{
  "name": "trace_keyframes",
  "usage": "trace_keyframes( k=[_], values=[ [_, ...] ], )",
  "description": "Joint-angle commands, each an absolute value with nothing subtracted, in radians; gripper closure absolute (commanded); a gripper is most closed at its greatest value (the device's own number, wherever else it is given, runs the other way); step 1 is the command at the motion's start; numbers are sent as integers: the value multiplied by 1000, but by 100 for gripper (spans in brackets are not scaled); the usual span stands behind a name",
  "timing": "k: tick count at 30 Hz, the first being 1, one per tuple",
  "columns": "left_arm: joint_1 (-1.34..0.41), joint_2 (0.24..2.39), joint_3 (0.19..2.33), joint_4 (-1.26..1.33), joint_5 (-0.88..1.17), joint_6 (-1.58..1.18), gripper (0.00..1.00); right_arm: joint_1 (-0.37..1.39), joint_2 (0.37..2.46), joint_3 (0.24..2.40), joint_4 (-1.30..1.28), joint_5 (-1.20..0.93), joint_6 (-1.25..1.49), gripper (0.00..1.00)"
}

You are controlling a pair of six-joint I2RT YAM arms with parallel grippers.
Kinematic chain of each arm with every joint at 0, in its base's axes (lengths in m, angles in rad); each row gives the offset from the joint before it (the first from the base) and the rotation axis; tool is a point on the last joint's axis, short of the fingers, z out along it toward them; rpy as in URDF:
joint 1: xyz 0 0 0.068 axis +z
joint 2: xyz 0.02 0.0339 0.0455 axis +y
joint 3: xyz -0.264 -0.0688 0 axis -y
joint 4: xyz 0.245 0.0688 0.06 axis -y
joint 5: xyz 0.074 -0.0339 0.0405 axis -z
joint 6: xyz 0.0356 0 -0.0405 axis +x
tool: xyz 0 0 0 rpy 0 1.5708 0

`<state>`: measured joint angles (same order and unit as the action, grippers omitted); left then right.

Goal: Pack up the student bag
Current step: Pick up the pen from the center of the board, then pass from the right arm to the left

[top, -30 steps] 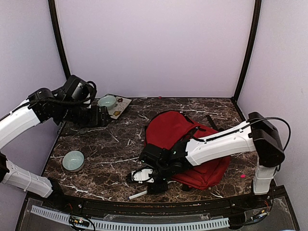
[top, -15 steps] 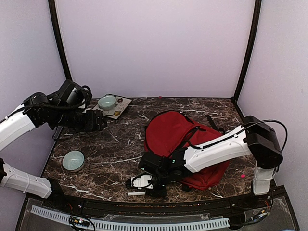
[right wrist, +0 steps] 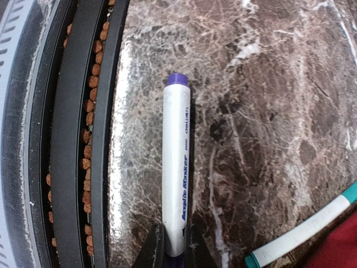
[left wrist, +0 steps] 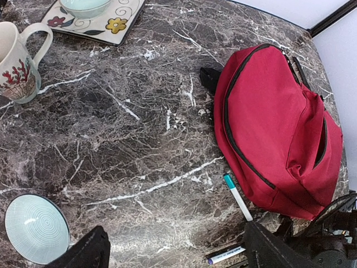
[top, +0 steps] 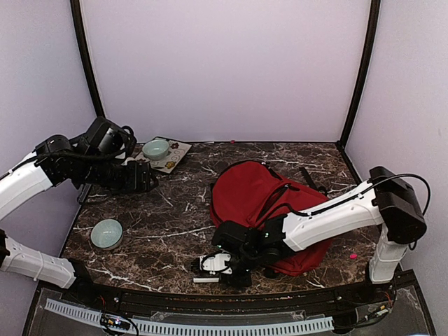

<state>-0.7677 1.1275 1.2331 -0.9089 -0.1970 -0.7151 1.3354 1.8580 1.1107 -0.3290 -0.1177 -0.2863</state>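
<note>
The red student bag (top: 252,189) lies flat on the marble table, right of centre; in the left wrist view the bag (left wrist: 279,123) shows its black zip lines. At the table's front edge, just left of the bag's near end, my right gripper (right wrist: 174,245) is shut on a white marker with a purple cap (right wrist: 175,167), which lies along the edge; from above, the marker (top: 203,279) pokes out of the gripper (top: 213,269). A second white marker with a teal cap (left wrist: 238,196) rests against the bag. My left gripper (top: 143,176) hangs open and empty high over the back left.
A teal bowl (top: 106,234) sits at the front left. At the back left are a decorated square plate (top: 175,155) carrying another teal bowl (top: 155,148) and a white mug (left wrist: 14,64). A black rail (right wrist: 83,139) runs just past the table's front edge.
My right gripper has closed on the purple-capped marker at the front edge and shifted slightly right with it. The left arm has barely moved, its gripper unchanged.
</note>
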Motion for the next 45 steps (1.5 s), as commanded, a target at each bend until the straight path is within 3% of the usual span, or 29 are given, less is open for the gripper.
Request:
trace_keyframes(
  k=[1,10,24,38,45],
  values=[
    [-762,1133,1242,-908,-154,-714,15,1342,1764,1120,-313,-54,-213,100],
    [-763,1134,1300,-894,-65,-685,18,1318,1606,1131,-302,71,-128,100],
    [-762,1156,1310,-619,229,-590,18,1168,1309,1106,-357,95,-32,100],
    [-762,1178,1253,-371,414,-579,21,988,1131,1126,-529,-95,193,100],
    [-763,1234,1257,-274,577,-577,21,891,1095,1201,-629,-445,237,100]
  ],
)
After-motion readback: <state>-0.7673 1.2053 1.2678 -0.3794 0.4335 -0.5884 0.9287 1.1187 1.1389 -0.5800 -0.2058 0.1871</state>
